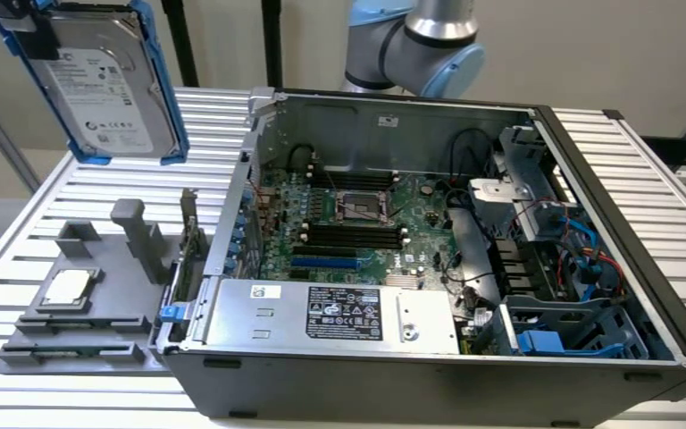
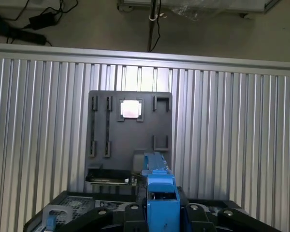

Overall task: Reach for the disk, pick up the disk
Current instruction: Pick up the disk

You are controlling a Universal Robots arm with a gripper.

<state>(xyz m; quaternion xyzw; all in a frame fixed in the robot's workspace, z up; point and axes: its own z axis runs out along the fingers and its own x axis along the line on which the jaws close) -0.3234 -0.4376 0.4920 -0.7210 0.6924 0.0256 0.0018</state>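
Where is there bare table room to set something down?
Bare table slats lie beyond the grey tray toward the far edge, and in a strip at the exterior view's right of the computer case. The case's inside is crowded. The disk hangs aloft.

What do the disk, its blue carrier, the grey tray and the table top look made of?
The disk: silver-grey metal casing with a dull sheen, under a white, paper-like label. Its blue carrier: likely moulded plastic, with a uniform bright colour and slight gloss. The grey tray: matte, probably plastic; the look leaves it open. The table top: ribbed slats with a brushed, reflective sheen, apparently aluminium.
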